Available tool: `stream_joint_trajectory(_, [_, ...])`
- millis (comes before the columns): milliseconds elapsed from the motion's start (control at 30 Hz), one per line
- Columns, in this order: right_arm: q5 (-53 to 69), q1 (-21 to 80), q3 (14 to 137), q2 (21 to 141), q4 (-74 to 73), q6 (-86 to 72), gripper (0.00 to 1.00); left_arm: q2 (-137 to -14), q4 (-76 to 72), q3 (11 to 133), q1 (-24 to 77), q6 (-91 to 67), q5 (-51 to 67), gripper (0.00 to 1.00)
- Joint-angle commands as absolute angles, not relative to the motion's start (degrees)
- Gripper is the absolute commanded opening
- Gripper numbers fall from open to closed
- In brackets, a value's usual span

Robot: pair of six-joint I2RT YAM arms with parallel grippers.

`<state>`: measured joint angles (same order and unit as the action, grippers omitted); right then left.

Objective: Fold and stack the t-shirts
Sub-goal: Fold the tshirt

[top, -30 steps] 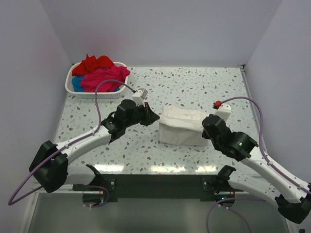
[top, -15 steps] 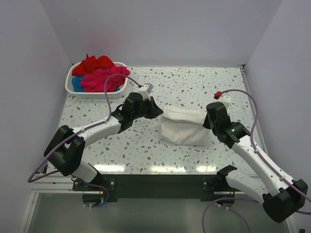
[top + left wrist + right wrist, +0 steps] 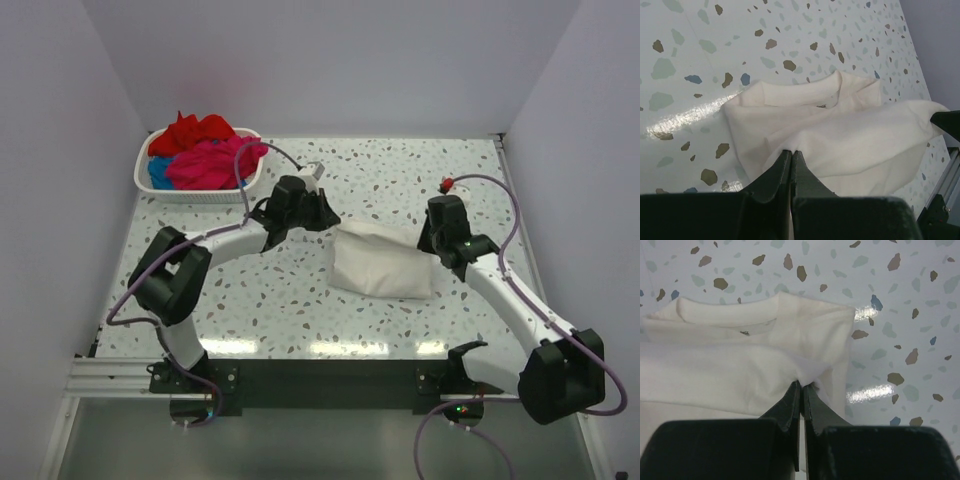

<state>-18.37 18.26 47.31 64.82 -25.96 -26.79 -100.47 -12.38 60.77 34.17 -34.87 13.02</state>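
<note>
I had both grippers pinched shut on the white cloth t-shirt (image 3: pixel 380 265), my left gripper (image 3: pixel 791 152) on its left end and my right gripper (image 3: pixel 801 385) on its right end. As I judged it, this was so the layer stretched between them would fold over evenly. The shirt lay near the middle of the speckled tabletop (image 3: pixel 400 170), well apart from the white slatted plastic basket (image 3: pixel 195 193) of red, magenta and blue tees (image 3: pixel 205 160) at the far left. Its long axis ran left to right, with the neckline (image 3: pixel 730 315) seemingly turned toward the far side.
</note>
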Motion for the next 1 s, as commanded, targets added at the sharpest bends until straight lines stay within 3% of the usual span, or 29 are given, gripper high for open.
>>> stream_joint_trajectory(0, [-16.09,15.56,48.34,69.32,-20.4,-24.88,0.0,-103.7,-13.54,67.39,32.78,-32.43,13.8,0.0])
stream_joint_trajectory(33, [-15.65,14.77,49.64,70.56,-19.96,-24.79,0.0,-105.45,-12.58,68.89,32.7,-32.26,13.1,0.0])
stream_joint_trajectory(67, [-15.21,13.11,50.35,71.79,-19.26,-24.52,0.0,-106.34,-10.74,70.65,32.52,-31.65,11.7,0.07])
stream_joint_trajectory(100, [-15.29,12.31,51.32,73.02,-18.99,-24.26,0.02,-107.3,-9.33,74.84,32.43,-31.47,10.73,0.4])
stream_joint_trajectory(133, [-15.55,11.78,53.68,74.86,-19.33,-24.17,0.28,-109.05,-7.84,77.14,32.17,-30.94,9.77,0.56])
stream_joint_trajectory(200, [-16.43,10.81,56.15,76.02,-20.65,-23.91,0.63,-109.86,-4.14,82.32,32.17,-30.15,7.74,0.88])
stream_joint_trajectory(233, [-16.52,10.81,58.08,76.11,-21.18,-23.82,0.79,-109.25,-3.7,82.88,32.17,-29.97,7.47,0.95])
stream_joint_trajectory(267, [-16.44,10.64,58.62,75.68,-21.79,-23.73,0.85,-108.38,-3.78,82.36,32.25,-30.06,7.21,1.0])
stream_joint_trajectory(367, [-14.07,10.63,58.62,73.22,-21.97,-23.64,0.94,-103.9,-5.35,77.72,33.04,-29.01,5.72,1.0])
stream_joint_trajectory(667, [-3.61,10.55,49.41,65.49,-24.44,-24.6,0.99,-95.72,-9.04,63.21,38.75,-30.76,6.15,1.0])
stream_joint_trajectory(967, [5.01,7.3,41.23,61.61,-22.24,-27.16,0.99,-97.55,-13.88,61.18,45.17,-34.36,8.52,1.0])
